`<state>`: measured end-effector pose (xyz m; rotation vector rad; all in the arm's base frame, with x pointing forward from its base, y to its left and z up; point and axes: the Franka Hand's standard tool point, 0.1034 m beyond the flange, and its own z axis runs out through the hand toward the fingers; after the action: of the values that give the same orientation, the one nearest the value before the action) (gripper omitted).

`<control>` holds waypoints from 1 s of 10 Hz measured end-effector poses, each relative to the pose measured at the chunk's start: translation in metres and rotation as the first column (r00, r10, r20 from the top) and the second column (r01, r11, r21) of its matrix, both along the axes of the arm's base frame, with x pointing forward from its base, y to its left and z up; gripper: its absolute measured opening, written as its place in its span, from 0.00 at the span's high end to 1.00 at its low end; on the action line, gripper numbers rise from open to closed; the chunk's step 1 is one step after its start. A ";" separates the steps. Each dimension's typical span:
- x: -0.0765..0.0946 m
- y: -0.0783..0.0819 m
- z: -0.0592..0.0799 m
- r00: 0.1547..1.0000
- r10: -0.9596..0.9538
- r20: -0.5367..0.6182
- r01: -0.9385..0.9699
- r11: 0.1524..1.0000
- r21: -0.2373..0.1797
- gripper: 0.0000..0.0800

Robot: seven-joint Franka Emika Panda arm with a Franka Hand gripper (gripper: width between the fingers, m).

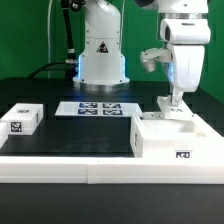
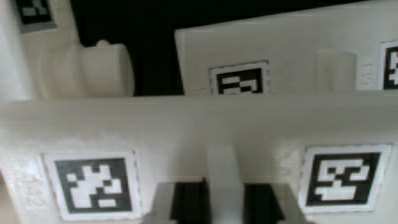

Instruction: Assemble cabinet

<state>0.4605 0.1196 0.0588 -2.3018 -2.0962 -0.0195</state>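
Overhanging 1 cabinet [image 1: 160,140], 1 gripper [image 1: 176,102].

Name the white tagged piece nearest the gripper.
The separate piece in the gripper's fingers, on the exterior view's right. The gripper holds it, while the small block and the marker board lie well apart.

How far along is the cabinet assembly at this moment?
Done: the cabinet stands at the exterior view's right. In hand: a separate white tagged piece, held by its fin at the cabinet's far end. Left: the small white block lies apart at the left, not joined.
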 end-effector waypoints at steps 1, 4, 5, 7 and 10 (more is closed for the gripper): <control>0.003 -0.002 -0.005 1.000 0.009 0.009 -0.009 1.000 0.009 0.91; 0.033 0.000 -0.002 0.999 -0.006 0.038 0.005 1.000 0.021 0.91; 0.042 -0.002 -0.001 0.999 -0.006 0.038 0.005 1.000 0.020 0.91; 0.043 -0.002 -0.001 0.999 -0.003 0.034 0.002 1.000 0.018 0.91; 0.044 -0.002 -0.001 0.999 -0.004 0.034 0.003 1.000 0.018 0.91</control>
<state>0.5041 0.1175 0.0578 -2.3111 -2.0991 -0.0780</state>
